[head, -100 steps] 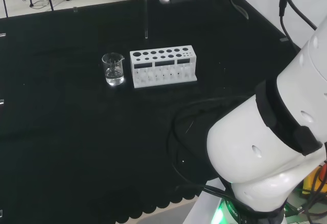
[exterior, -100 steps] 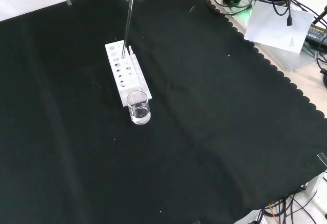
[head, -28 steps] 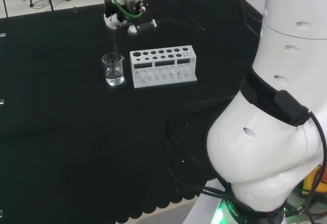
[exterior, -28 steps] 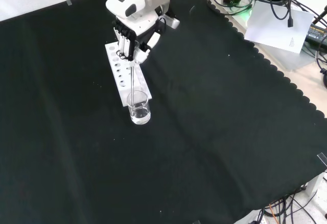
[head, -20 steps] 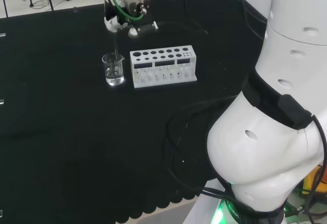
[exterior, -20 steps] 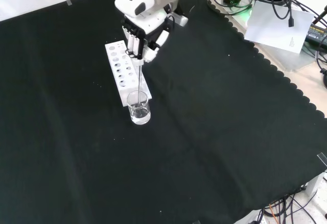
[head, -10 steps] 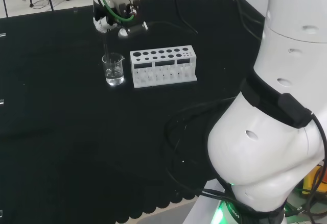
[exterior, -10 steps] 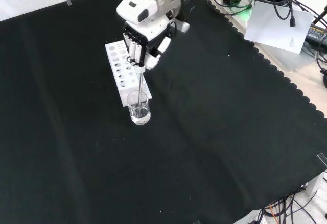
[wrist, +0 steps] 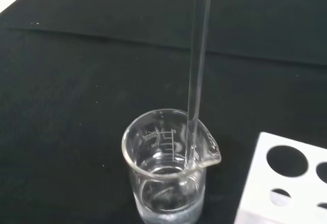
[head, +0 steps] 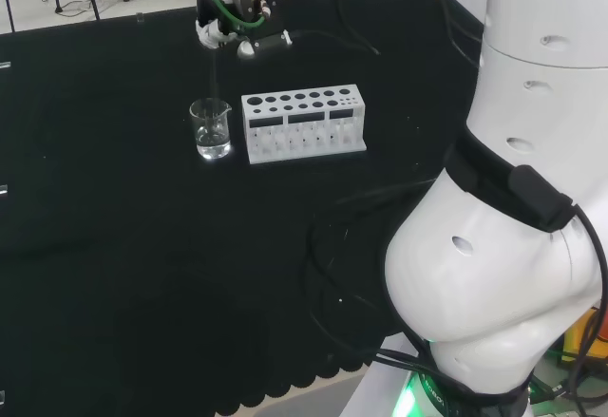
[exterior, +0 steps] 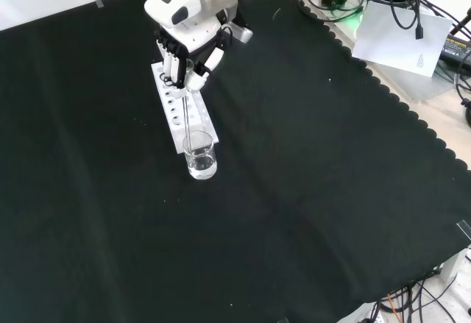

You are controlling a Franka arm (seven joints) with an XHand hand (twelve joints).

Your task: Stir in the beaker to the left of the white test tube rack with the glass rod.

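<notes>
A small clear beaker holding some clear liquid stands just left of the white test tube rack in the head view. In the front view the beaker stands at the near end of the rack. The hand hangs above the beaker, fingers curled round the top of the glass rod. From the hand the rod slants down into the beaker. In the wrist view the rod dips inside the beaker by its spout, its lower end at the liquid.
The white rack stands right beside the beaker, its holes holding no tubes that I can see. The arm's big white links stand at the head view's right. Black cloth spreads wide around the ware. Cables and paper lie beyond the cloth's scalloped edge.
Five seconds ago the rod hung above the rack; it now stands in the beaker. Over the last half second the hand swung right in the head view, left in the front view, tilting the rod.
</notes>
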